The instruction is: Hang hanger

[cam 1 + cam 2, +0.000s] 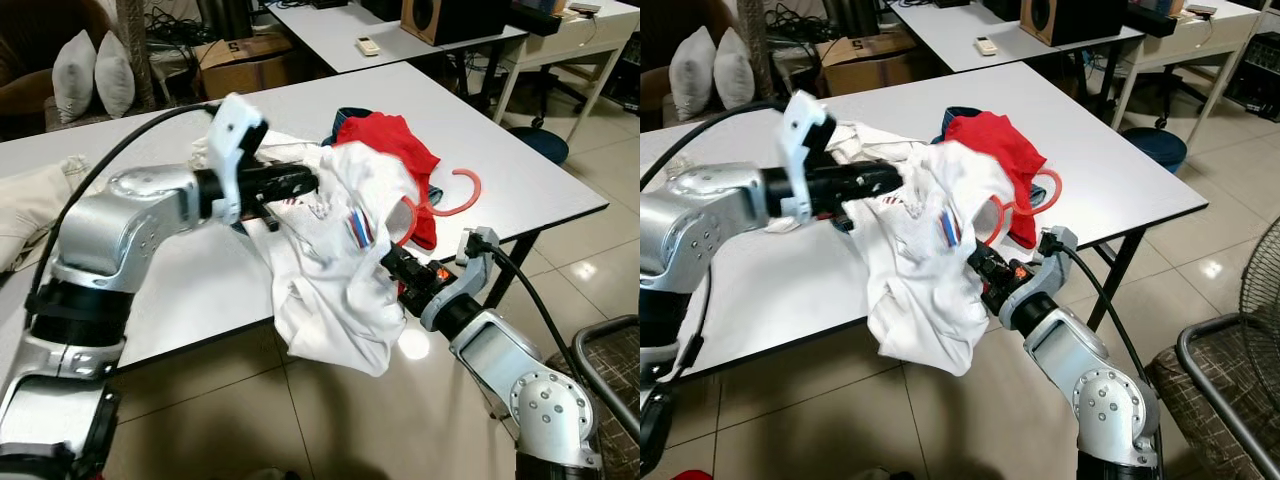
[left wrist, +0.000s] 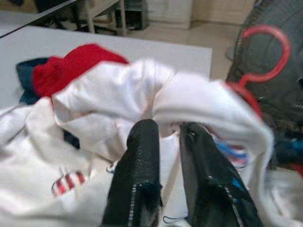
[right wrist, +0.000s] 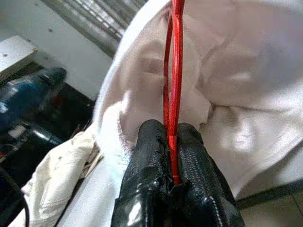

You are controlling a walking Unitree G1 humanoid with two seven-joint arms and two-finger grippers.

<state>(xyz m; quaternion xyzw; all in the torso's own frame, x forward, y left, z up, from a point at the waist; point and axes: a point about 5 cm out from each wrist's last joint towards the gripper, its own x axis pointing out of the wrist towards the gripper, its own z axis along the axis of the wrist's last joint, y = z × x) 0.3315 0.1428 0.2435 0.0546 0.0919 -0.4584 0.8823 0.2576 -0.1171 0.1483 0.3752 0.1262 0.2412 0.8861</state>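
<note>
Hanger [image 1: 452, 197], red plastic: held at the front edge of the white table [image 1: 560, 180], hook end lying over the tabletop, body threaded inside a white shirt [image 1: 340, 270]. Right gripper [image 3: 171, 142]: fingers clenched on the hanger's thin red bar, at the table edge under the shirt. White shirt: draped off the table edge, hem hanging toward the tiled floor [image 1: 250, 420]. Left gripper [image 2: 165, 137]: fingers parted and empty, just over the white shirt, above the tabletop. Red garment [image 1: 395, 145]: heaped just behind the shirt, touching it. Two pillows [image 1: 95, 72]: far back, left.
</note>
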